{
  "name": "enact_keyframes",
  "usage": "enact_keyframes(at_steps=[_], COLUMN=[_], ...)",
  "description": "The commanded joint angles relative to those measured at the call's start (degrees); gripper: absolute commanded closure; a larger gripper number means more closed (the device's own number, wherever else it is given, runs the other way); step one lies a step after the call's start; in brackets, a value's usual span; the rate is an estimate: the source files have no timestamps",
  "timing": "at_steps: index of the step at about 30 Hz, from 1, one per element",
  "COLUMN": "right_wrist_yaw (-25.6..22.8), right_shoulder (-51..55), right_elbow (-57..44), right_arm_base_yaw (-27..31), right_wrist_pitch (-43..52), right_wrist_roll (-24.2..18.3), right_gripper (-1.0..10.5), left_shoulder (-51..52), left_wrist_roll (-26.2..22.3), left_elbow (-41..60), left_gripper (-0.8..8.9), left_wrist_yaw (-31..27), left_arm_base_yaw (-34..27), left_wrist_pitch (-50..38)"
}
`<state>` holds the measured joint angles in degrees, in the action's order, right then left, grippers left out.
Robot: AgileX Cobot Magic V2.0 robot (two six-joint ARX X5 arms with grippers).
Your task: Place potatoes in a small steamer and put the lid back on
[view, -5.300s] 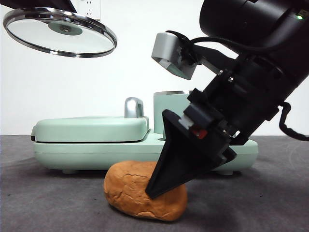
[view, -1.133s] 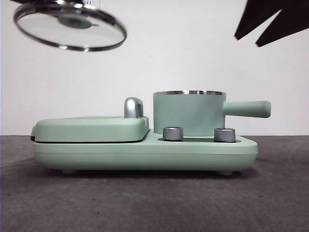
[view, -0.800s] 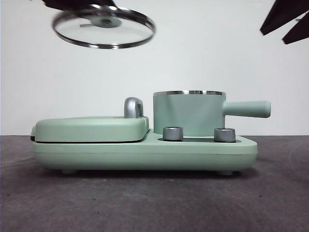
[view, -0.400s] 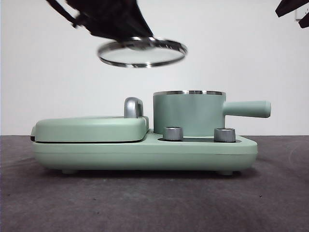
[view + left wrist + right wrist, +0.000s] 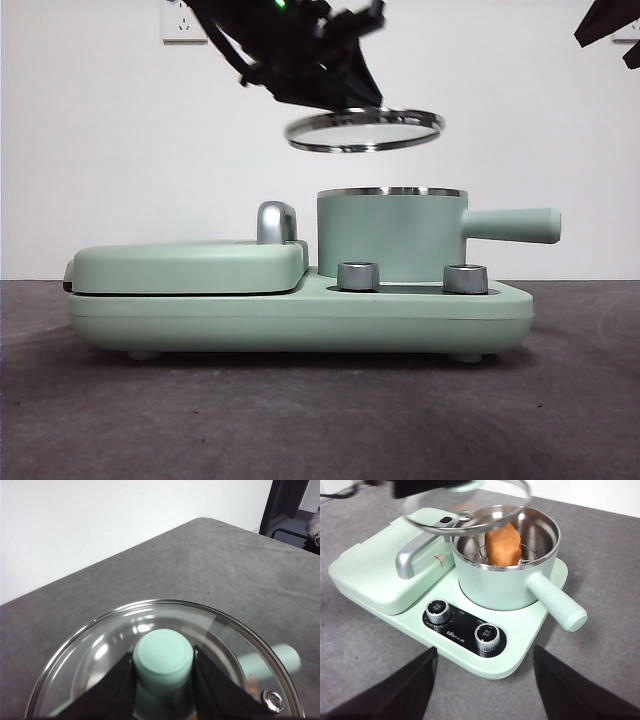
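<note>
Holding 1 lid (image 5: 365, 131) w/ left gripper (image 5: 163, 680); 1 potato (image 5: 503, 544) in steamer (image 5: 506, 575).

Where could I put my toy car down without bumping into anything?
The bare grey table in front of the green cooker base is free from side to side. Grey cloth also shows beside the steamer's handle. It is crowded over the small steamer: the left gripper holds the lid above it, and the potato sits inside.

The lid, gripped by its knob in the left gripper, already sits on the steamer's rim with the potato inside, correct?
Not quite. The lid hangs above the small steamer, clear of its rim, as the front view shows. The left gripper does clamp its knob, and the potato is inside.
</note>
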<state>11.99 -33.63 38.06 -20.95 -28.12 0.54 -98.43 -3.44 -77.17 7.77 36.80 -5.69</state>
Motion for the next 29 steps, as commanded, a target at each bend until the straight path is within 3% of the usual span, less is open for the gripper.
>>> enact_keyframes(at_steps=[1, 7, 13, 29], right_wrist_yaw=[0.0, -0.2, -0.3, -1.5], right_shoulder=[-0.3, -0.3, -0.3, -0.3], right_elbow=[0.2, 0.2, 0.2, 0.2], right_arm_base_yaw=[-0.3, -0.3, -0.3, -0.3], right_wrist_pitch=[0.1, 0.0, -0.5, -0.7], right_wrist_roll=[1.0, 0.9, 1.0, 0.9], right_gripper=[6.5, 6.5, 6.5, 6.5], left_shoulder=[-4.2, -9.7, -10.8, -13.4], left_wrist_roll=[-0.6, -0.7, -3.5, -3.6], left_elbow=[-5.5, -10.9, -10.9, -10.9], left_gripper=[8.04, 8.04, 8.04, 8.04], left_wrist_yaw=[0.4, 1.4, 1.4, 1.8], left_arm_base_yaw=[0.5, 0.5, 0.6, 0.3], left_wrist_pitch=[-1.6, -1.5, -1.4, -1.4])
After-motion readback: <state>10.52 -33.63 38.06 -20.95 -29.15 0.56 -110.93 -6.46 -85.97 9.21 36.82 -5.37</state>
